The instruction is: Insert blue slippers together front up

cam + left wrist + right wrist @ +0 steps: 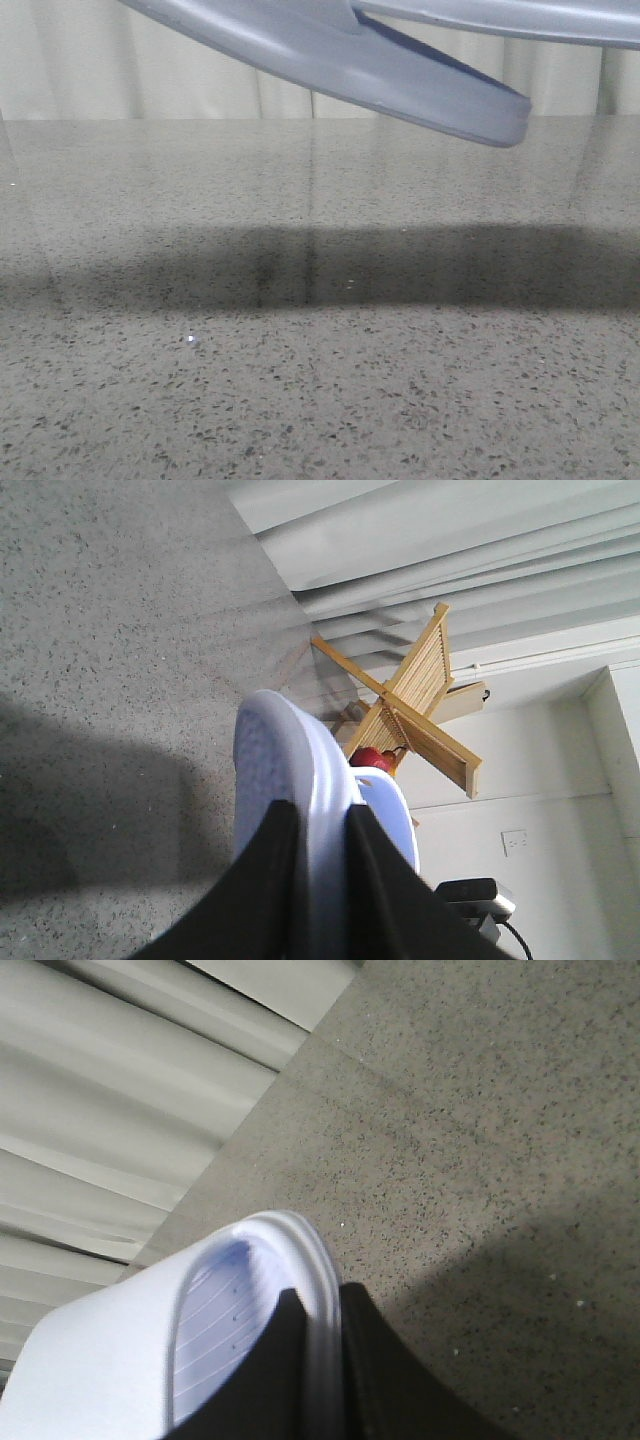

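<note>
Both blue slippers (400,70) held aloft, cropped by frame top, left claw (318,880) & right claw (320,1360) each pinching 1 rim

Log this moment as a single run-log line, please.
left gripper: shut on slipper | right gripper: shut on second slipper | both raised above table, overlapping | insertion unconfirmed

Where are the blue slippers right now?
Both blue slippers are held in the air above the table, at the front view's top edge, one clamped by each gripper.
</note>
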You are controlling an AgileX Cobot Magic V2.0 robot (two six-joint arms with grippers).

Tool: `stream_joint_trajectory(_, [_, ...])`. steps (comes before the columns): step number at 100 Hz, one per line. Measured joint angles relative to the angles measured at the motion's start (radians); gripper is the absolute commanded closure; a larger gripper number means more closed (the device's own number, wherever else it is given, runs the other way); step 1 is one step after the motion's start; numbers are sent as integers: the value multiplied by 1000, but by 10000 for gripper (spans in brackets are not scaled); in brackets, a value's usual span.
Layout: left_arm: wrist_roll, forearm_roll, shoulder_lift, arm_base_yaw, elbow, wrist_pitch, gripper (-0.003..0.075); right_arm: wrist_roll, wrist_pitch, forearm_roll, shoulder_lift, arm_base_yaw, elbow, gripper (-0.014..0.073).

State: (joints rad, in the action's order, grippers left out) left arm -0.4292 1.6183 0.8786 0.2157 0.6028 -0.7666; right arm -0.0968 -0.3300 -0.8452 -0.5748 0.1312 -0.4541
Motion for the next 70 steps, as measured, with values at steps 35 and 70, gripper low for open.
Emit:
stream_joint_trajectory(35, [0, 4, 0, 0, 0, -4, 691, 68, 73, -67, -19, 96, 0, 701])
stream_joint_trajectory(70, [-2, 12, 0, -2, 0, -4, 691, 72, 267, -84, -189, 288, 6, 701])
